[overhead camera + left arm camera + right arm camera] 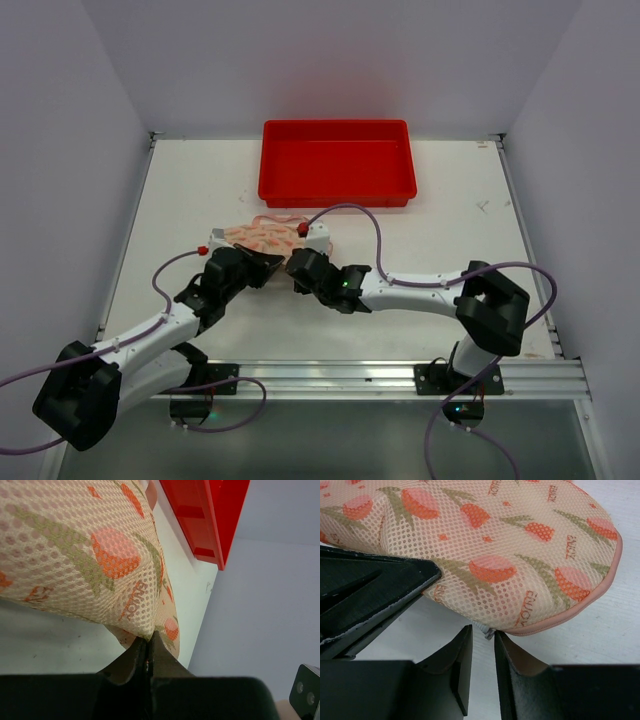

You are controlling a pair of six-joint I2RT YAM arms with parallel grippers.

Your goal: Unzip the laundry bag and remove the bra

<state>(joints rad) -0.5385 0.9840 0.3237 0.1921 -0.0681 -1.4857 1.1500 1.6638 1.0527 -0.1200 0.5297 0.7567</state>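
The laundry bag (262, 237), cream mesh with salmon-pink print and a pink zip rim, lies zipped shut on the table in front of the red tray. My left gripper (149, 639) is shut on the bag's near fabric edge (100, 560). It also shows in the top view (268, 268). My right gripper (482, 631) is open, its jaws standing either side of the small grey zip pull (489, 632) at the bag's rim (580, 607), not closed on it. The bra is hidden from view.
The red tray (337, 160) stands at the back of the table; it also shows in the left wrist view (210, 515). My left gripper's black finger (375, 600) sits close to the left of my right gripper. White walls enclose the table.
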